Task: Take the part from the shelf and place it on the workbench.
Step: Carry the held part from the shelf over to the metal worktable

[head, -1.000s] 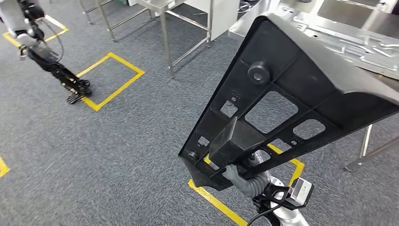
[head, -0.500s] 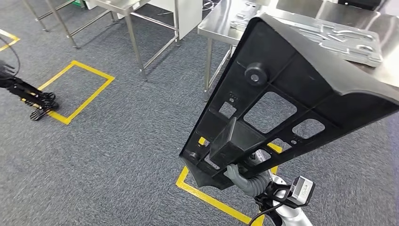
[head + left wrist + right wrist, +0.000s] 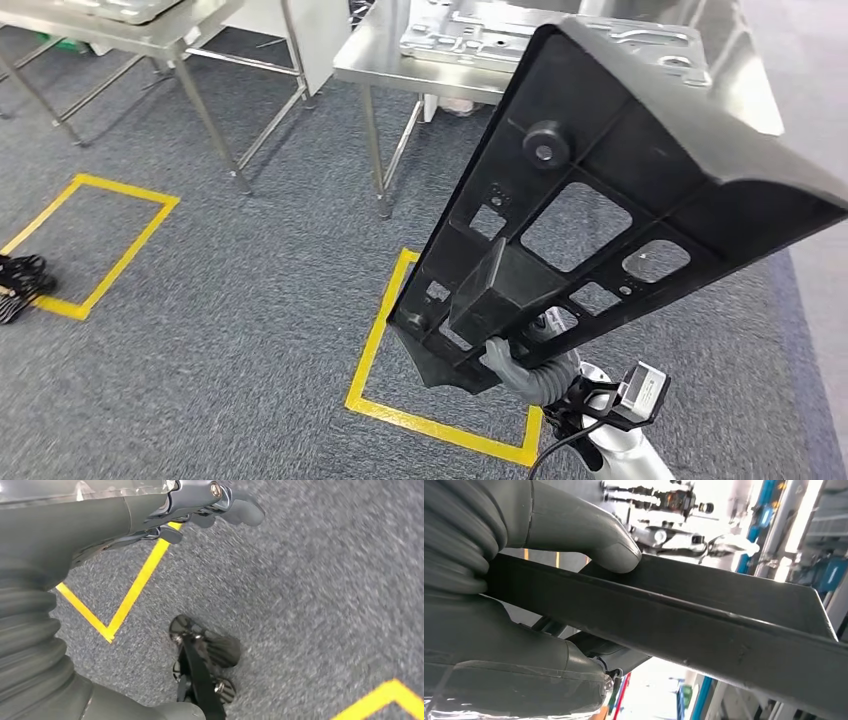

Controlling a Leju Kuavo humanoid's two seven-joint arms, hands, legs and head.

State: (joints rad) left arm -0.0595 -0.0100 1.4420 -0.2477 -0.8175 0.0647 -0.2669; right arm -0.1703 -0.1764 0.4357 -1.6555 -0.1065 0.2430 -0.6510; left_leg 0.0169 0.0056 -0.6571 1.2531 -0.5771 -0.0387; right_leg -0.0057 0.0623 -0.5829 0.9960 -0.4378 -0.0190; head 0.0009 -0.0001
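A large black plastic part (image 3: 610,170), flat with ribs and several cut-outs, is held up in front of me by my right hand (image 3: 512,366), which grips its narrow lower end. Up close in the right wrist view, the thumb (image 3: 589,535) presses on the part's dark edge (image 3: 704,625). Beyond the part stands the steel workbench (image 3: 370,58), carrying pressed metal panels (image 3: 470,30). My left hand (image 3: 220,505) hangs over the carpet with its fingers apart and nothing in it; it is not in the head view (image 3: 18,285).
A second steel table (image 3: 130,28) stands at the back left. Yellow tape squares (image 3: 375,340) mark the grey carpet, one right under the part, another at the left (image 3: 120,250). Table legs (image 3: 372,150) reach the floor ahead.
The whole picture has shifted: the camera has moved, and the workbench now lies more to the centre and nearer. The part stays in my right hand in the same pose.
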